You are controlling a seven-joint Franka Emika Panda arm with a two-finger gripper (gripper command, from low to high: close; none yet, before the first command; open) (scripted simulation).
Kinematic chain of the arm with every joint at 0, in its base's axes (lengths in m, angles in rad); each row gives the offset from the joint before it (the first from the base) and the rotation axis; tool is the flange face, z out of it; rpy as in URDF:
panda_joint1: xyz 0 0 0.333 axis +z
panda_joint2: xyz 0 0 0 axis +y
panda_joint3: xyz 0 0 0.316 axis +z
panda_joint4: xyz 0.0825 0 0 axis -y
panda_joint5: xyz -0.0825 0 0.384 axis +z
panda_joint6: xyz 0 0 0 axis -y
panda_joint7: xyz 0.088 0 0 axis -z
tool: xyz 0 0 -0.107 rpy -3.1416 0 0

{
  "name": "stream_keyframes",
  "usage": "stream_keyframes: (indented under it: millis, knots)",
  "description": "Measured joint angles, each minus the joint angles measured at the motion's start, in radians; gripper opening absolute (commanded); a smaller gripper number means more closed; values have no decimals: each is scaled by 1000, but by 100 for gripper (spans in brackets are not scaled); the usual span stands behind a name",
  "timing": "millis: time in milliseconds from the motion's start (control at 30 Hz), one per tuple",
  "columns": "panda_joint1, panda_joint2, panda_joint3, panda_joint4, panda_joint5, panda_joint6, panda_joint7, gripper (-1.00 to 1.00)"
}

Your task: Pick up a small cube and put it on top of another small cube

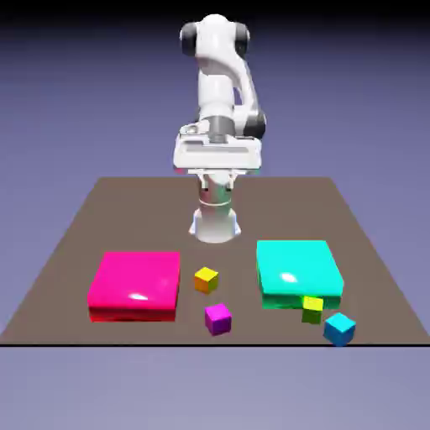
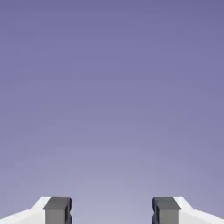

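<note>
Overhead in the exterior view, held high above the brown table [image 1: 143, 210] with jaws apart: the gripper [image 1: 217, 181], well clear of the small orange-yellow cube [image 1: 207, 280], resting between flat pink [image 1: 136, 285] and cyan blocks [image 1: 298, 273]. Spread wide in the hand view, pinching nothing.

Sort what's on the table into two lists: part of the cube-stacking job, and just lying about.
For the job:
- orange-yellow cube
- one other small cube; which one, the pictures don't settle: magenta, lime-green or blue

Just lying about:
- flat pink block
- flat cyan block
</note>
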Motion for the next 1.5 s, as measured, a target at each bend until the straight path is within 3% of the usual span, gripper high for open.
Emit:
stream_keyframes:
  millis: [1500]
  knots:
    - [-34, 444, 35, -139, -1957, -319, -253, 0]
